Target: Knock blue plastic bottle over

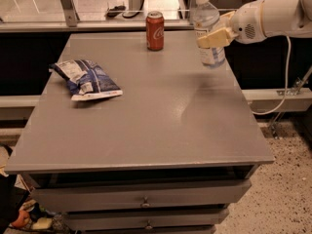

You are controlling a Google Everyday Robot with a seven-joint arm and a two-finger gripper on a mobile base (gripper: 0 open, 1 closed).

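Gripper: the gripper (207,38) is at the far right of the table, at the end of a white arm (273,14) that reaches in from the right. Its cream fingers (217,35) are clamped on the middle of the bottle, one of them lying across the front of the label.
Drawers: two grey drawer fronts (141,195) sit closed under the table's near edge, each with a small knob.
Floor: speckled flooring (287,199) shows to the right of the drawers.
Table: the flat grey top (161,130) is bare across its near half.
Chip bag: a blue-and-white chip bag (85,79) lies flat on the left side of the table, well apart from everything else.
Bottle: the clear, bluish bottle (206,18) has a white cap and a white label. It is close to upright near the table's far right corner, held in the fingers. Whether its base touches the table cannot be told.
Can: a red soda can (155,30) stands upright near the far edge, to the left of the bottle and apart from it.
Background: a metal rail (97,25) runs along behind the far edge of the table.
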